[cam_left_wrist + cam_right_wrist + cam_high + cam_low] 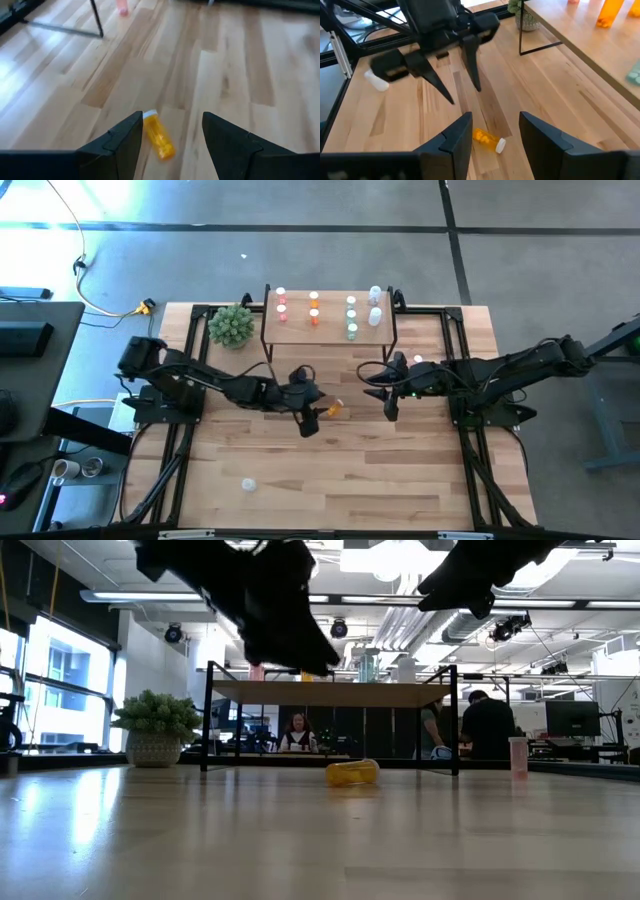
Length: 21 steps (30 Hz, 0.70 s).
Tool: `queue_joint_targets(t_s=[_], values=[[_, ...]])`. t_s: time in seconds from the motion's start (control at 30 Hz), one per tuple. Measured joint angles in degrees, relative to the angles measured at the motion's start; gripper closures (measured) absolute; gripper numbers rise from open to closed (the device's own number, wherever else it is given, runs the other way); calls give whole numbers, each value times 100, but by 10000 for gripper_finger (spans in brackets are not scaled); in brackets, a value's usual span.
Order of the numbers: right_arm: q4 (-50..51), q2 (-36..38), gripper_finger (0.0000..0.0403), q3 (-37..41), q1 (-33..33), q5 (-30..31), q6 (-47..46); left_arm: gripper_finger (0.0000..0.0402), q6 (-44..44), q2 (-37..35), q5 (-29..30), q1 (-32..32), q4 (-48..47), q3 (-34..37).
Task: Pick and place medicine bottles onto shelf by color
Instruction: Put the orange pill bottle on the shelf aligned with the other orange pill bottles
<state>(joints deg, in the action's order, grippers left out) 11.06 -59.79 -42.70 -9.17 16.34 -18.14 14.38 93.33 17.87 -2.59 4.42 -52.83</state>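
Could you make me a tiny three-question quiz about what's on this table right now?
1. True or false: the orange bottle on the table stands upright.
2. Which gripper hangs nearest it: A left gripper, B right gripper?
3. Fill in: the potted plant sits beside the ____.
Key: 1 false, it lies on its side. 2 A, open and empty. 3 shelf.

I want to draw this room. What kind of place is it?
Probably a big open office or robot lab. Behind the wooden table people sit at desks, one by a computer monitor, with pipes and strip lights on the bare ceiling. A potted plant stands on the table.
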Motion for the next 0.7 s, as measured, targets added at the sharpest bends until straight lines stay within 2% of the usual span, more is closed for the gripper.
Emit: queue_joint_targets(t_s=[0.37,0.7], values=[[45,-2,249,0,0,0,-1,204,-1,913,289,83,-18,-436],[42,-2,249,0,0,0,-3,204,-49,1270,380,85,17,-611]])
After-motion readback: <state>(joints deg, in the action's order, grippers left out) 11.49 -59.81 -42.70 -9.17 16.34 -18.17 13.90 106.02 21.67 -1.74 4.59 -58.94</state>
